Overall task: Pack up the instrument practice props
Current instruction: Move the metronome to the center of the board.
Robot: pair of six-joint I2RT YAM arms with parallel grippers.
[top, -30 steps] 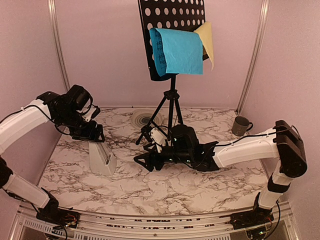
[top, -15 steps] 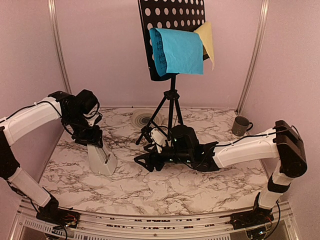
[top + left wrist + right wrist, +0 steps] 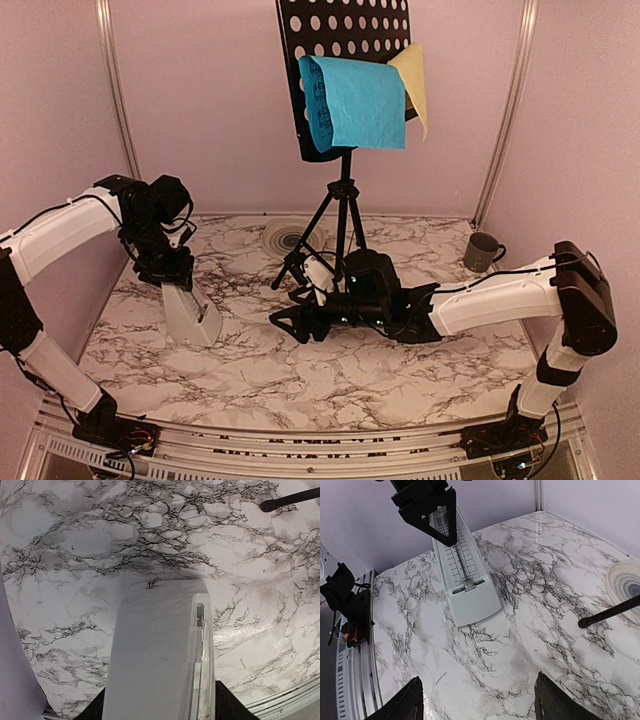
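The white pyramid metronome [image 3: 191, 312] stands on the marble table at the left, and my left gripper [image 3: 168, 274] is shut on its top from above. In the left wrist view the metronome [image 3: 160, 650] fills the gap between both black fingers. My right gripper [image 3: 285, 322] hovers low over mid-table, open and empty, facing the metronome [image 3: 466, 582]. The black hole-punched music stand [image 3: 340, 25] rises on tripod legs [image 3: 340, 215] at the back. A blue page [image 3: 355, 100] and a yellow page [image 3: 415, 75] drape over it.
A dark mug [image 3: 482, 250] sits at the back right. A round ringed disc [image 3: 283, 238] lies behind the tripod's left leg [image 3: 610, 612]. Pink walls close in the left, back and right; a metal rail [image 3: 300, 445] runs along the near edge.
My left gripper came down and closed on the metronome's top, and the metronome has shifted slightly left. The right arm has not moved.
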